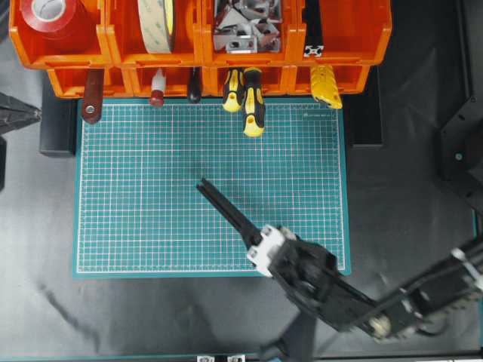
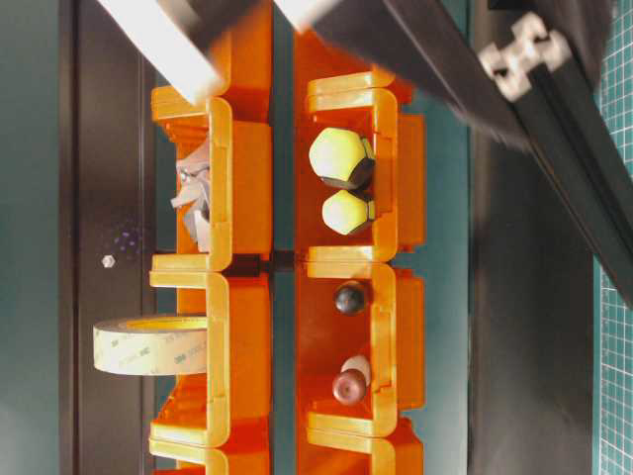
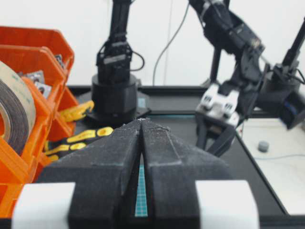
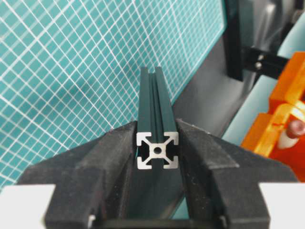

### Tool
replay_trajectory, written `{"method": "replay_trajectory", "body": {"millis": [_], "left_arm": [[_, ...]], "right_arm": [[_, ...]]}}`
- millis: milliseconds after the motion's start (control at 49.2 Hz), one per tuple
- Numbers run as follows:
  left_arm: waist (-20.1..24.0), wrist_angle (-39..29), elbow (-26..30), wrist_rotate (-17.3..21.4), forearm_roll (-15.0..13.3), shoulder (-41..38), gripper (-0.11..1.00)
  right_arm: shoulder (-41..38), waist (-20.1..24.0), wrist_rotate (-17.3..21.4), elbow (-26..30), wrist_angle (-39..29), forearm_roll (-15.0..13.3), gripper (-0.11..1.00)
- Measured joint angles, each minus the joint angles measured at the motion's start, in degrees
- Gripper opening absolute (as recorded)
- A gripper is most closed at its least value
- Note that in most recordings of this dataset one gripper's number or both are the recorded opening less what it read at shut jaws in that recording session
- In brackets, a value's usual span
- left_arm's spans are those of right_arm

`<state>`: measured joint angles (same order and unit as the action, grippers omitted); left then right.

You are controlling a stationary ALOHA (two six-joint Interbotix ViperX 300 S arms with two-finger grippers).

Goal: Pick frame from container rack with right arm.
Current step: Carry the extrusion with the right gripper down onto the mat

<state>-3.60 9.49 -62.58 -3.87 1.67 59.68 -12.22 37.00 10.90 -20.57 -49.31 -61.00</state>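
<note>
Over mat (image 1: 151, 188): frame (image 4: 155, 119) between fingers (image 4: 114, 162)

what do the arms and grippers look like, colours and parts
The right arm is black and jointed, with a white plastic block just behind its gripper. Its fingers are matte black with a grainy, foam-like face and white plastic mounts at the base. The left gripper has the same black textured fingers and white mounts. A thin cable runs behind.

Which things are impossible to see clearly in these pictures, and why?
- Left gripper: overhead view shows only a sliver at the left edge.
- Second frame in the container rack: overhead view, top edge cuts its length.
- Frame held by right gripper: table-level view, blurred, too close.
</note>
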Motion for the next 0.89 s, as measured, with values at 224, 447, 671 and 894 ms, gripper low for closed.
{"method": "replay_trajectory", "body": {"millis": [224,447,671,894], "left_arm": [[0.3,-0.1,0.0,0.1,0.0,0.1,0.00],[1.1,-0.9,0.0,0.2,0.1,0.1,0.00],[1.2,-1.5,0.0,0.2,0.1,0.2,0.00],[1.1,-1.6,0.0,0.0,0.1,0.7,0.00]], "right_arm": [[-2.5,-5.1,-1.1,2.6,1.7,0.0,0.25],[-4.5,-5.7,-1.3,3.3,2.4,0.1,0.25],[-4.7,-5.8,-0.4,3.3,3.3,0.4,0.25],[-4.7,-5.9,-0.4,3.3,4.7,4.3,0.25]]}}
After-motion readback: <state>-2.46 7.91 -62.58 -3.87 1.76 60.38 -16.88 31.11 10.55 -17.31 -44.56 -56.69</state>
